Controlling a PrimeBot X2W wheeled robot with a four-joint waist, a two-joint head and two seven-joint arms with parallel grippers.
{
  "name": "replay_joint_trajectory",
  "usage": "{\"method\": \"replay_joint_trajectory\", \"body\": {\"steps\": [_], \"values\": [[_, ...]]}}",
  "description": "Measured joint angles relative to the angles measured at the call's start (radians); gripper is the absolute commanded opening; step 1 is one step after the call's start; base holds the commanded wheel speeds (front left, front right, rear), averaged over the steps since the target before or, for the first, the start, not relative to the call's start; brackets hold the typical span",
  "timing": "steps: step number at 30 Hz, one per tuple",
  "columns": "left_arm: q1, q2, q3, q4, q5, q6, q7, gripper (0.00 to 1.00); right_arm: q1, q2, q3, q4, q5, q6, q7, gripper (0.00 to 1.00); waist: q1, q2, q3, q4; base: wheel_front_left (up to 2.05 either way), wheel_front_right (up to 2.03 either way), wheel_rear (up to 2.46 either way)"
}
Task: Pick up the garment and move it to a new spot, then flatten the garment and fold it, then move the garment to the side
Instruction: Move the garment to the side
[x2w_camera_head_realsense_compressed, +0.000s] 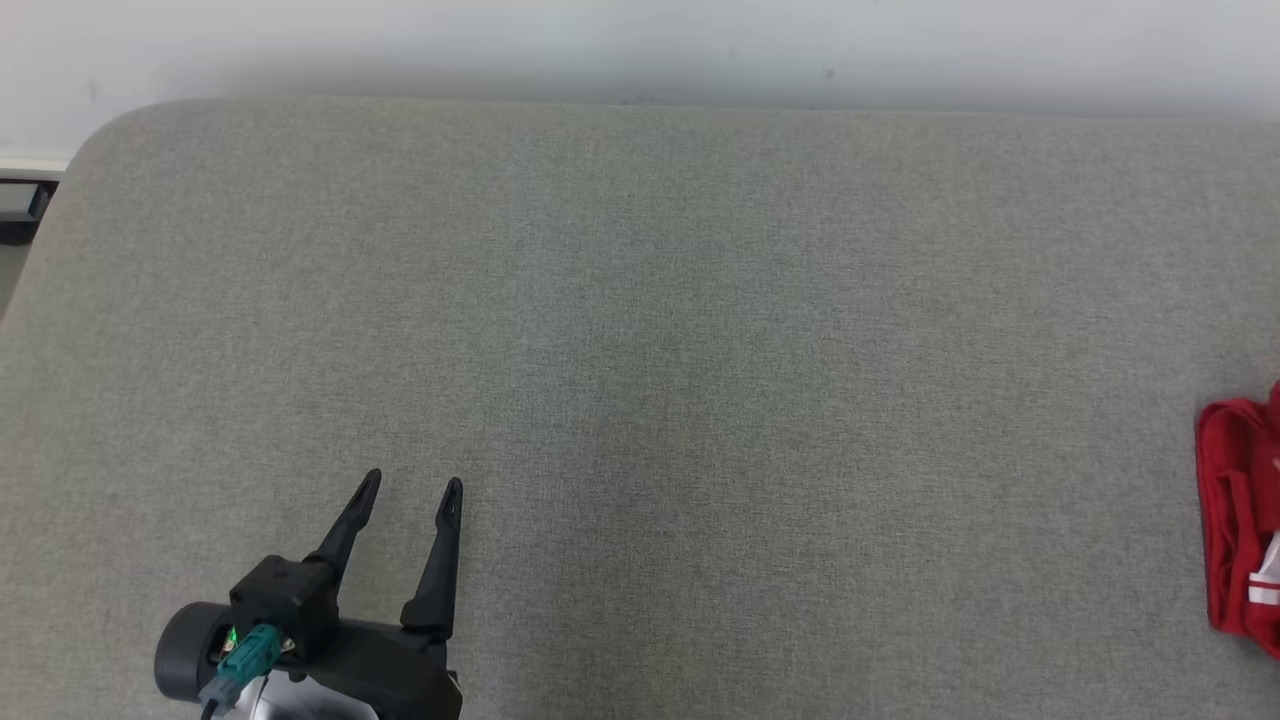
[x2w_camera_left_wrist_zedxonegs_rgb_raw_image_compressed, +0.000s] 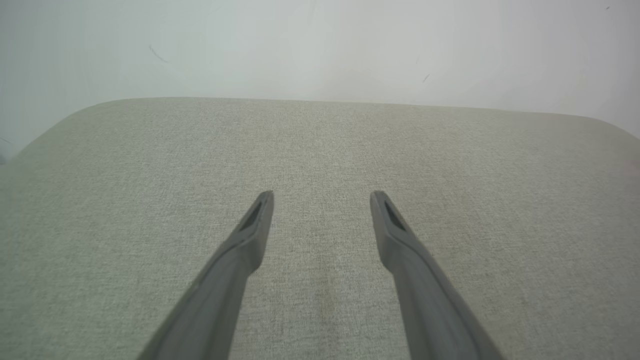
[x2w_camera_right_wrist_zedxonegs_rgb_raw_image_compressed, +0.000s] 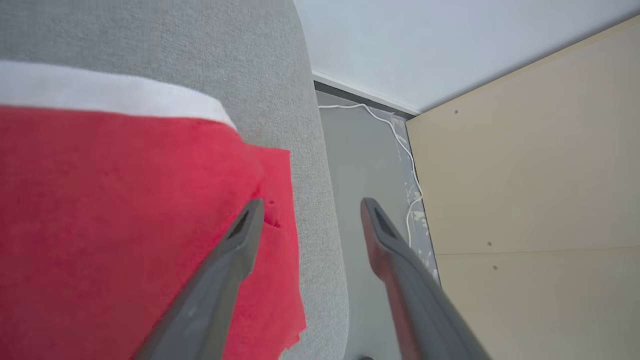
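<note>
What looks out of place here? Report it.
The red garment sits right at the right edge of the grey table, one corner nearly over the rim. A white cable trails loose on the floor beside it. Nothing looks damaged or spilled.

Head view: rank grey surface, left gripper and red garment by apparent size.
Grey surface
left gripper, close to the camera
red garment, cut off at the right edge, so its true rank is unsure

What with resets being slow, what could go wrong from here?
The red garment lies close to the edge of the grey fabric-covered table, so a nudge could slide it onto the floor. The right gripper hangs open with one finger over the cloth; withdrawing low might snag and drag it.
</note>
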Motion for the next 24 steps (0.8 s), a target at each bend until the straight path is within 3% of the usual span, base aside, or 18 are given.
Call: {"method": "replay_joint_trajectory", "body": {"steps": [8,13,15,19,24], "values": [[0.000,0.002,0.008,0.003,0.000,0.000,0.000,1.00,-0.078,0.026,0.011,0.093,0.035,0.026,-0.122,1.00,0.0000,0.0000,0.003,0.006,0.00,0.00,0.00],[-0.001,0.001,0.016,0.010,0.000,0.002,-0.010,1.00,-0.130,0.093,0.003,0.101,0.097,0.044,-0.235,1.00,0.0000,0.0000,-0.009,-0.001,0.00,0.00,0.00],[-0.001,0.000,0.021,0.010,0.001,0.009,-0.020,1.00,-0.147,0.126,0.000,0.094,0.140,0.066,-0.280,1.00,-0.0001,-0.0001,-0.016,-0.004,0.00,0.00,0.00],[0.000,0.002,0.035,0.010,0.004,0.011,-0.038,1.00,-0.134,0.216,0.023,0.054,0.165,0.087,-0.382,1.00,-0.0001,-0.0001,-0.034,-0.013,0.00,0.00,0.00],[0.004,0.006,0.046,0.016,0.004,0.018,-0.060,1.00,-0.070,0.321,0.050,-0.030,0.179,0.088,-0.507,1.00,-0.0001,-0.0002,-0.063,-0.028,0.00,0.00,0.00]]}}
